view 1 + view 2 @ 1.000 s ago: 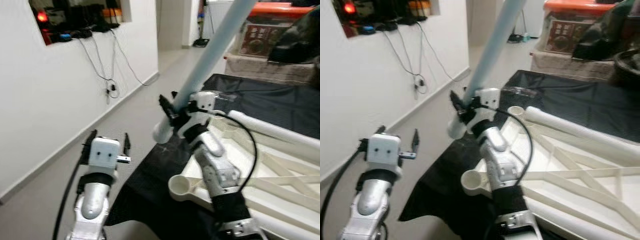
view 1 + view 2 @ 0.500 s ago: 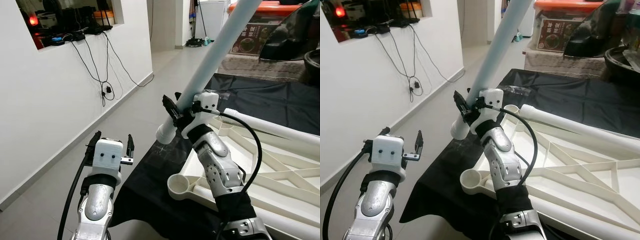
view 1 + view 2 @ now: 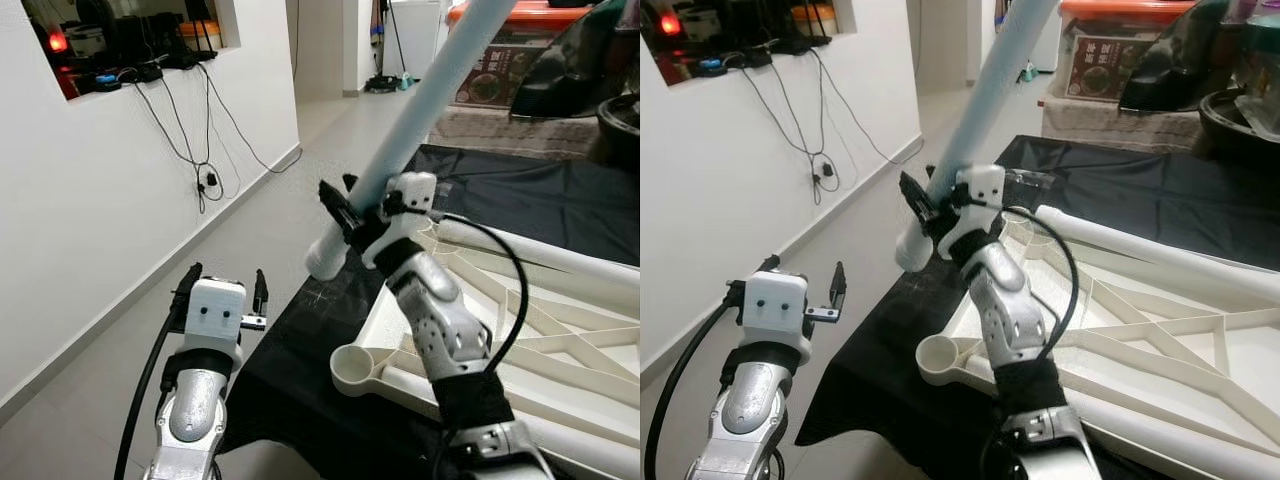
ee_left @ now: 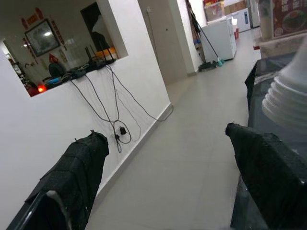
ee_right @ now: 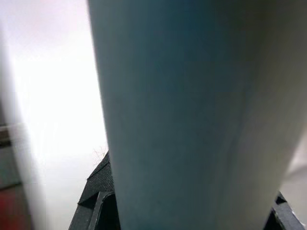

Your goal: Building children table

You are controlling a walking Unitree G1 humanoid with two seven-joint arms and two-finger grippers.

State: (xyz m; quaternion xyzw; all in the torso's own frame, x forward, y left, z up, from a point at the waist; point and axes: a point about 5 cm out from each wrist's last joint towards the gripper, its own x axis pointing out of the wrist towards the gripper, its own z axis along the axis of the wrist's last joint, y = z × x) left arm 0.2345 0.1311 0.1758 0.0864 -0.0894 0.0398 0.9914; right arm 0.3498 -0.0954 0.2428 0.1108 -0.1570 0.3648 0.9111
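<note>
While no writing is legible, a long pale-blue table leg point(image 3: 420, 110) is gripped, tilted, by the right end effector point(image 3: 352, 222) above the upturned white tabletop point(image 3: 560, 340); the left end effector point(image 3: 222, 292) is held released.

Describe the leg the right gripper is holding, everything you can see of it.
The leg is a long, round, pale blue-white tube, plastic by its look and smooth. It is tilted, its upper end running out of the top of the picture, its lower end hanging free over the edge of the black cloth. That end looks ringed in the left wrist view. The right gripper is shut on it near the lower end; nothing else touches it. The socket of the white tabletop frame lies below, apart from it.
</note>
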